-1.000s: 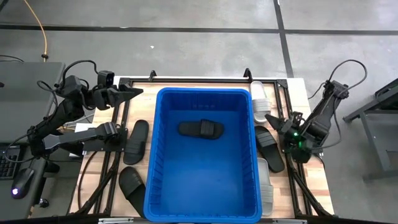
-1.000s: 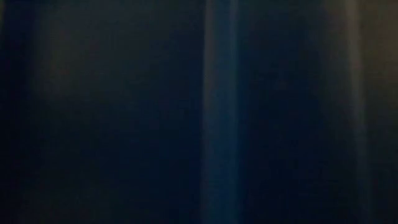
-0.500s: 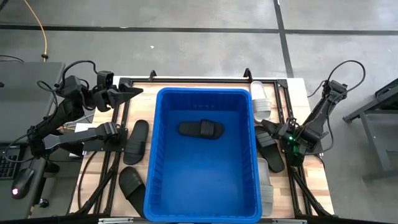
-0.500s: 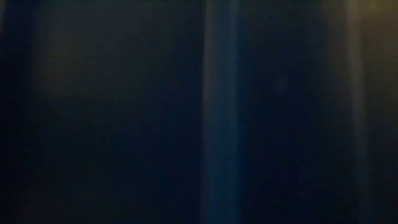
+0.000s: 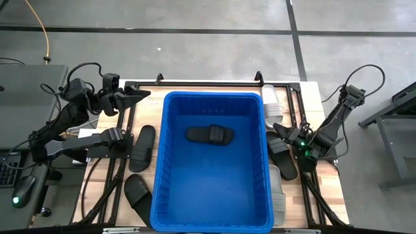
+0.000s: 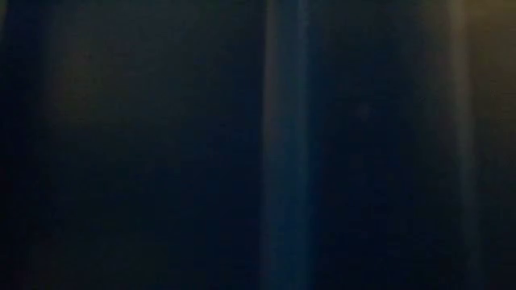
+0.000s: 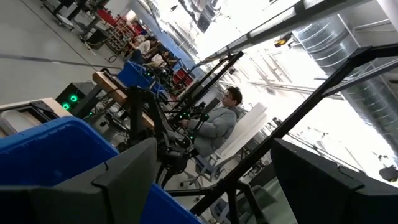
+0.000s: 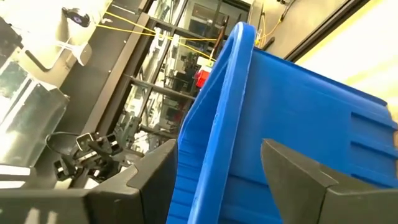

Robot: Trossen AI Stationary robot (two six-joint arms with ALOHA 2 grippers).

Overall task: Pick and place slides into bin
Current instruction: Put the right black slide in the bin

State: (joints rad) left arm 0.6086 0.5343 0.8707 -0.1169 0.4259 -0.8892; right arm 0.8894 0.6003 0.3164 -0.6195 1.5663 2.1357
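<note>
Your right gripper (image 5: 281, 130), fingers spread and empty, hovers at centre right over a black slide (image 5: 283, 155) beside the bin (image 5: 211, 218) (one black slide already lies inside); descend squarely onto its strap. Left gripper (image 5: 142, 95) waits spread, upper left

low view dark and blurred, right gripper's (image 5: 283, 130) fingertips too small — pale slide (image 5: 277, 193) half-hidden by bin (image 5: 211, 214)

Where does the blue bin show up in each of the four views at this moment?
High view: the blue bin fills the table's centre, one black slide inside.
Low view: too dark to tell.
Left wrist view: its blue rim lies behind the fingers.
Right wrist view: its ribbed wall rises close ahead.
Shared landmark: the rolled blue rim.
</note>
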